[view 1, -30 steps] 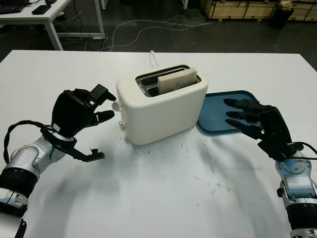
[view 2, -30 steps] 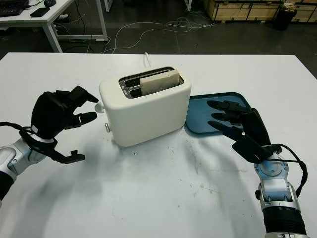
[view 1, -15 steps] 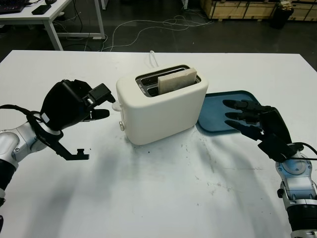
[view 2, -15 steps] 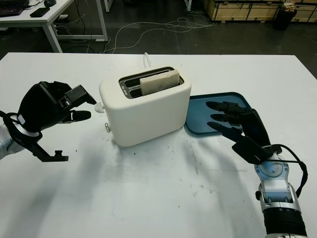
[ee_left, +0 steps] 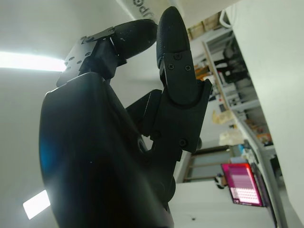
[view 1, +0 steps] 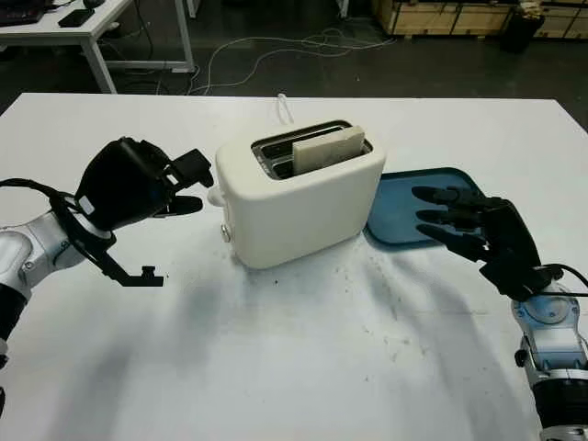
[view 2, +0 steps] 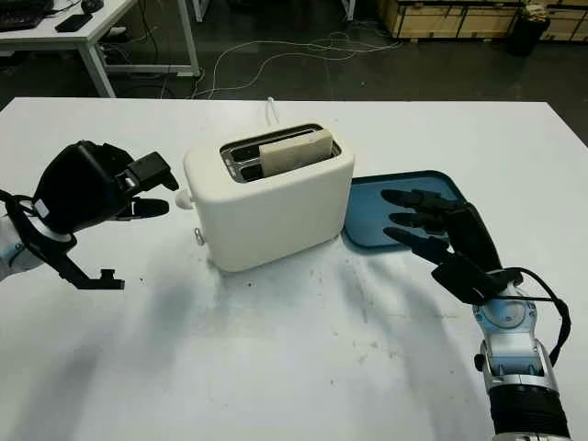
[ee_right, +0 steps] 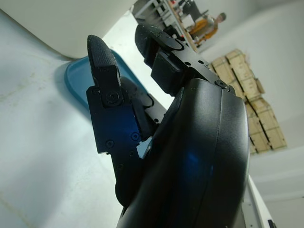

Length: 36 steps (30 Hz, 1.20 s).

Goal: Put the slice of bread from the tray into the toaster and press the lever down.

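The slice of bread (view 1: 328, 150) stands on edge in the toaster (view 1: 301, 191), in the slot nearer the robot, with its upper part sticking up above the top of the slot. Its long axis runs along the slot, from near left to far right, and its top edge runs level, parallel to the toaster's top. The second slot, on the far side, is dark inside.

The toaster is cream-coloured and sits near the middle of the white table (view 1: 294, 367), turned so that its long body runs from near left to far right. On its left end face is the lever knob (view 1: 214, 196), a small rounded cream knob high on that face, and a smaller round button lower down. A white cord leaves the far side of the toaster.

The left hand (view 1: 138, 184) is held above the table just left of the toaster, its fingers curled and holding nothing; its fingertips (view 1: 188, 204) point right towards the lever knob, close to it but apart from it.

Just right of the toaster lies the dark blue tray (view 1: 395, 207), one corner tucked against the toaster's right end. The right hand (view 1: 473, 230) is open above the tray's near right part, fingers pointing left towards the toaster.
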### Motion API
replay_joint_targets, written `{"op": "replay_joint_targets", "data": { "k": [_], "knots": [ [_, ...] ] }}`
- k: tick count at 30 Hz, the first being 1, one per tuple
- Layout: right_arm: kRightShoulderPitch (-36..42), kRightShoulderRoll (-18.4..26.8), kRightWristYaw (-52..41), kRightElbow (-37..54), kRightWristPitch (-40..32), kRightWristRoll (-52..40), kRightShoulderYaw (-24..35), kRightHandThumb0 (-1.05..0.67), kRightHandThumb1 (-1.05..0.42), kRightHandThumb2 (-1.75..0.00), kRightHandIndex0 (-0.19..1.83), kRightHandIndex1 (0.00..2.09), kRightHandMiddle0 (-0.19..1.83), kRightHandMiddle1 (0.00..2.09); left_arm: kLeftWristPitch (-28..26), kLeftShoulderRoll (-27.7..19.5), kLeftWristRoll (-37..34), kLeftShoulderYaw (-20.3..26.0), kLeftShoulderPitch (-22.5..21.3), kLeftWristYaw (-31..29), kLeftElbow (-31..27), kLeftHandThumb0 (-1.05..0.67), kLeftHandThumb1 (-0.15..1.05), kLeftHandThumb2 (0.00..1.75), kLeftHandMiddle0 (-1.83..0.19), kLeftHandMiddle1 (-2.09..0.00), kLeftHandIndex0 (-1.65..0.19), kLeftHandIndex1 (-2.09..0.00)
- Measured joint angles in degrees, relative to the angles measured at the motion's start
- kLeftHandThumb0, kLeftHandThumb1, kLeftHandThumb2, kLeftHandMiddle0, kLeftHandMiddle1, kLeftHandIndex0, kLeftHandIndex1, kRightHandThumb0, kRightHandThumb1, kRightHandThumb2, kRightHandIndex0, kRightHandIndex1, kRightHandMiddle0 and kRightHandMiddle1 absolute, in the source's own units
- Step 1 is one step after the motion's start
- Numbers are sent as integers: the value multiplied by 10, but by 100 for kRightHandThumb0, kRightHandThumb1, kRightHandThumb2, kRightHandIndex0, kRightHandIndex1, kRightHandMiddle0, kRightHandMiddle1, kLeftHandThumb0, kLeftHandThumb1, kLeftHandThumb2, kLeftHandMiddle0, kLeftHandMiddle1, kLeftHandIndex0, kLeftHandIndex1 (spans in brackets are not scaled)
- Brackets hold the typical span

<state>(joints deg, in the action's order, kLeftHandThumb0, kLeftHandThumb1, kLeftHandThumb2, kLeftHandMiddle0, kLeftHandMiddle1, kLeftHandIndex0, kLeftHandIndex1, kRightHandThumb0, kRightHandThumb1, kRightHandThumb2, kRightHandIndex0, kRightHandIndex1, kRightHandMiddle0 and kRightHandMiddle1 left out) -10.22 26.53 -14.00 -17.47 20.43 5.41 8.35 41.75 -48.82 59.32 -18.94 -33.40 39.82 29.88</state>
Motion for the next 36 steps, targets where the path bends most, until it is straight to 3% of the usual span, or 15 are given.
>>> {"op": "replay_joint_targets", "data": {
  "k": [12,36],
  "knots": [
    [4,0,-1,0,0,0,0,-46,-92,-1,95,0,78,0,18,12,-38,3,0,-47,-11,-57,92,28,-122,-175,-41,-132],
    [7,0,-1,0,0,1,0,-47,-92,-3,95,0,80,0,21,23,-45,4,0,-52,-7,-54,92,21,-118,-175,-47,-125]
  ]
}}
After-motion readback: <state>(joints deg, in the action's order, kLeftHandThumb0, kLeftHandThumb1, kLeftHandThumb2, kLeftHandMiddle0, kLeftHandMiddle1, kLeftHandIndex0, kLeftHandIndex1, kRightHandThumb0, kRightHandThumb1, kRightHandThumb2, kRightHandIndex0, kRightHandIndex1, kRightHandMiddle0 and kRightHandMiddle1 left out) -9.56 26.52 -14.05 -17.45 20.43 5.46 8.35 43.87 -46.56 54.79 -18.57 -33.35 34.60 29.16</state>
